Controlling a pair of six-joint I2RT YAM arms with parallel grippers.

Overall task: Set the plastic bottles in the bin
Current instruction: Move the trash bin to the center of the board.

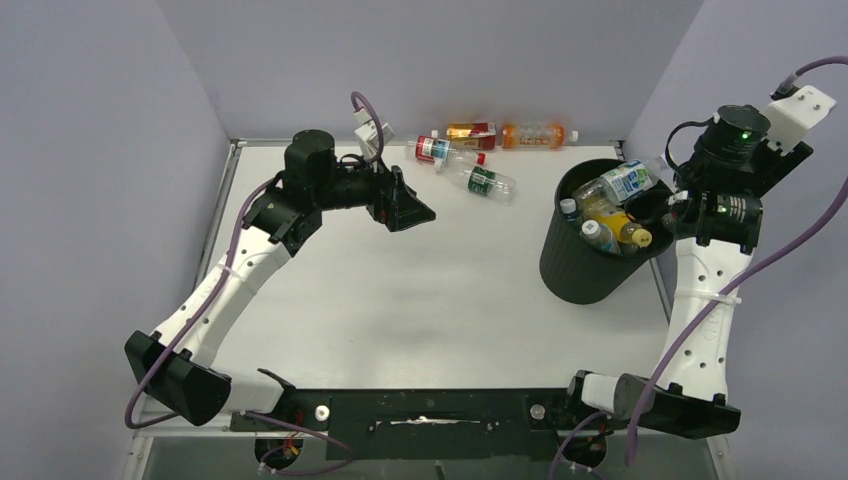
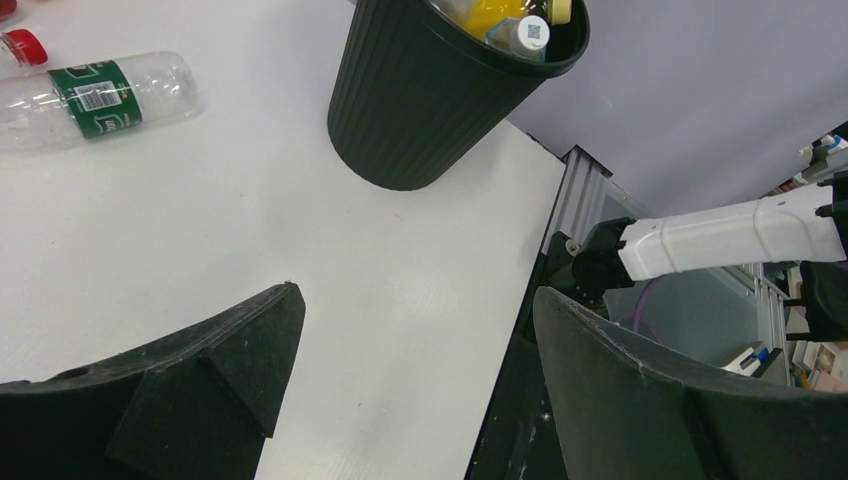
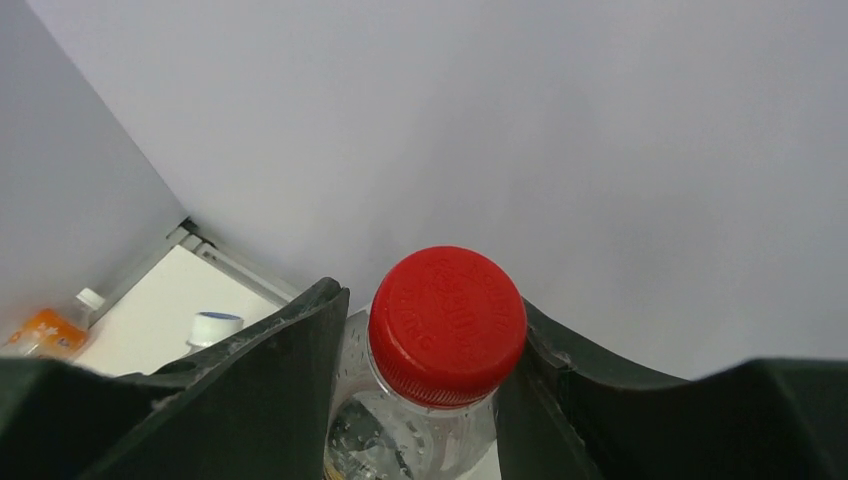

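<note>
- The right hand (image 3: 430, 300) is clenched on the held bottle (image 3: 447, 325), one finger on each side just under its red cap, which points back at the wrist camera. A grip at the neck makes sense, since the body hangs free ahead of the fingers and can drop away cleanly.
- From above, that arm stands at the right side of the bin (image 1: 585, 270). A clear blue-labelled bottle lies across the rim toward it; I judge this to be another bottle, already in the bin.
- The bin holds several binned bottles (image 1: 612, 225), heaped close to the rim, so a new one may lodge on top rather than sink.
- The left hand (image 1: 408, 207) is released and empty, poised above the worktop (image 1: 420, 310), probably waiting its turn for the next pick.
- Four remain on the worktop near the back wall: a green-labelled bottle (image 1: 485, 182) nearest that hand, a red-labelled bottle (image 1: 440, 150), a yellow bottle (image 1: 470, 131) and an orange bottle (image 1: 535, 133).
- Hard to make out:
  - From above, the right fingers are hidden behind the wrist.
  - The right wrist view shows only the upper part of the held bottle's body and not the bin, so whether the bottle is over the mouth cannot be told there.
  - The left wrist view cuts off the bin's far rim, and shows only a cap of the red-labelled bottle at its corner.
</note>
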